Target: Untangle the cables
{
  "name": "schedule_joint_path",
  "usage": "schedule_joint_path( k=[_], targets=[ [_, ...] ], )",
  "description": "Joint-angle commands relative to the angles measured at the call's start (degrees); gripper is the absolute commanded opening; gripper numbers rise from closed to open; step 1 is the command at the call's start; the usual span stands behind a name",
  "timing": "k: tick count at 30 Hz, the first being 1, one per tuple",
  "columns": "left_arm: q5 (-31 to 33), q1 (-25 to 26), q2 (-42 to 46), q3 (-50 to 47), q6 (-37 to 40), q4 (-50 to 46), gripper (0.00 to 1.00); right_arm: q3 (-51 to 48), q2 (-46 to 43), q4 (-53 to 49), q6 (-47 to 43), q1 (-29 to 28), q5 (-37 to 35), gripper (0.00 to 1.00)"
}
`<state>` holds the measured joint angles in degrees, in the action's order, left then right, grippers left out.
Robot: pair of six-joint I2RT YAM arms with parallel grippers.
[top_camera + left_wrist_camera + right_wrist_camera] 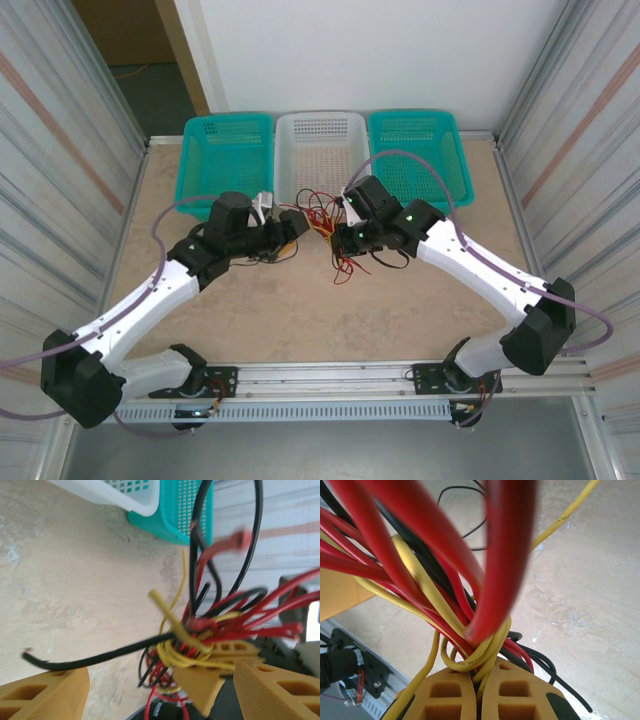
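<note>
Over the middle of the table [300, 320], just before the white basket [320, 140], the cables [322, 215] hang as one knot betw. both arms. The right gripper [481, 662] is pressed together, pinching a yellow loop. The left gripper [161, 670] is spread wide and holds nothing. Risk: a pull w/o a second grip may tighten the knot, or the thin loop slips out.

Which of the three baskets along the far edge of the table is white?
The middle basket, straight behind the cables; the left basket and the right basket are teal.
</note>
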<state>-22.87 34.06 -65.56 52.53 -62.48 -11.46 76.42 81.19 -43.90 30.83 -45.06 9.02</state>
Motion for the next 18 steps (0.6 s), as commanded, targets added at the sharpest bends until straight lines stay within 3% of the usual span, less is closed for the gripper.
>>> schedule_joint_path(
  k=[1,5,14,18],
  targets=[
    [-1.4,-0.1,-2.2,-0.2,-5.7,7.2,0.77,1.8,0.2,2.0,-1.2,-1.0,1.3,0.00],
    [-3.8,0.0,-4.2,-2.2,-7.5,13.0,0.78,2.7,1.6,2.5,-0.9,-2.2,1.9,0.00],
    [-3.0,-0.1,-6.3,-1.9,-6.7,9.5,0.48,4.5,3.0,4.1,-0.9,-5.6,1.6,0.00],
    [-3.2,-0.1,-7.0,-2.0,-6.2,9.7,0.41,4.9,2.9,4.2,-0.4,-5.6,1.0,0.00]
  ],
)
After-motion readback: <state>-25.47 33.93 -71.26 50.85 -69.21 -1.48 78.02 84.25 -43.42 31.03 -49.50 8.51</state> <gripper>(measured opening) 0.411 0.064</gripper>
